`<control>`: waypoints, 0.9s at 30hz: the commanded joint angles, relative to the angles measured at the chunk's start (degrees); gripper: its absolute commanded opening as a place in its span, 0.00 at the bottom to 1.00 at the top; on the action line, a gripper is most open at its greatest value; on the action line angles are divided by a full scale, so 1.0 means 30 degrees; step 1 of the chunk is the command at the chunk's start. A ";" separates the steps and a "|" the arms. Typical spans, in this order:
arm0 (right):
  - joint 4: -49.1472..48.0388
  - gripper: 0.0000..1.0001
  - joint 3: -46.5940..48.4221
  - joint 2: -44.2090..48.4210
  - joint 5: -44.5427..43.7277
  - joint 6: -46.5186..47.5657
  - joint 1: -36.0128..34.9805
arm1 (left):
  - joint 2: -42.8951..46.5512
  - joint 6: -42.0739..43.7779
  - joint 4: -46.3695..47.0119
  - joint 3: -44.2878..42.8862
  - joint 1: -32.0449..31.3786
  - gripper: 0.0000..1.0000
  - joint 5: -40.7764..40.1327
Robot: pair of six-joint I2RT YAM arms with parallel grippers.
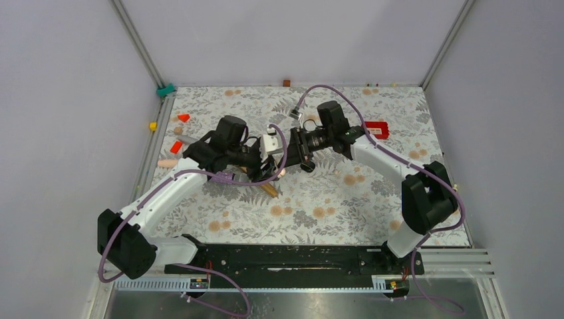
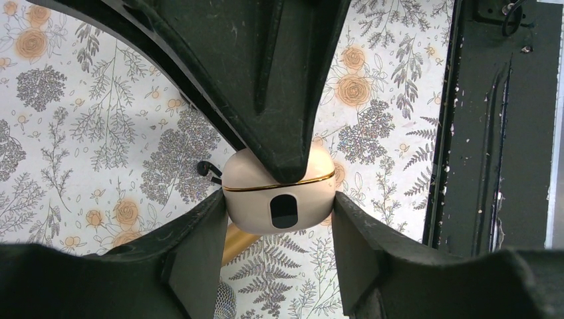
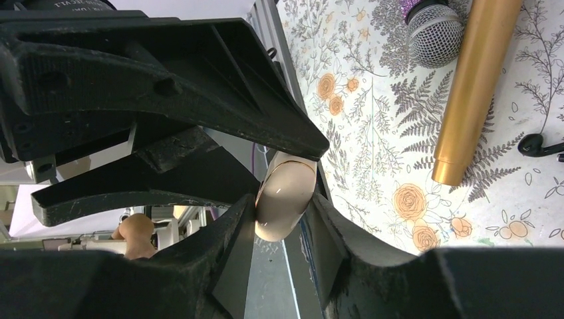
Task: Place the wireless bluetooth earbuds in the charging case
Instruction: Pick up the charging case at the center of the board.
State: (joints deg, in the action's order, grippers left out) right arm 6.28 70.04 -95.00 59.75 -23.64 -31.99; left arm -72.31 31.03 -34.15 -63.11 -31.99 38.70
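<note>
The charging case [image 2: 249, 199] (cream-pink, with a gold line) is held up between the two arms. The left gripper [image 2: 278, 226] pinches its sides tight. The right gripper [image 3: 282, 222] squeezes it too. One black earbud [image 2: 207, 169] lies on the flowery table [image 2: 80, 133], near a gold microphone [image 3: 472, 86].

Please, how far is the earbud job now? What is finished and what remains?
Done: no insertion shows yet. In hand: the left gripper and right gripper both clamp the cream case, its gold seam looking closed. Left: open it, then seat the black earbud lying on the table; a second one is not visible.
</note>
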 commanded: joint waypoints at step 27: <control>-0.0765 0.63 0.0502 -0.0019 0.1437 -0.1485 0.0972 | 0.0680 0.0172 0.0932 -0.0085 -0.0074 0.21 0.0331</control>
State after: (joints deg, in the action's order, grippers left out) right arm 0.84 70.06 -95.00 65.71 -29.98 -28.49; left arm -71.35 31.05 -33.30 -63.11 -32.25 38.79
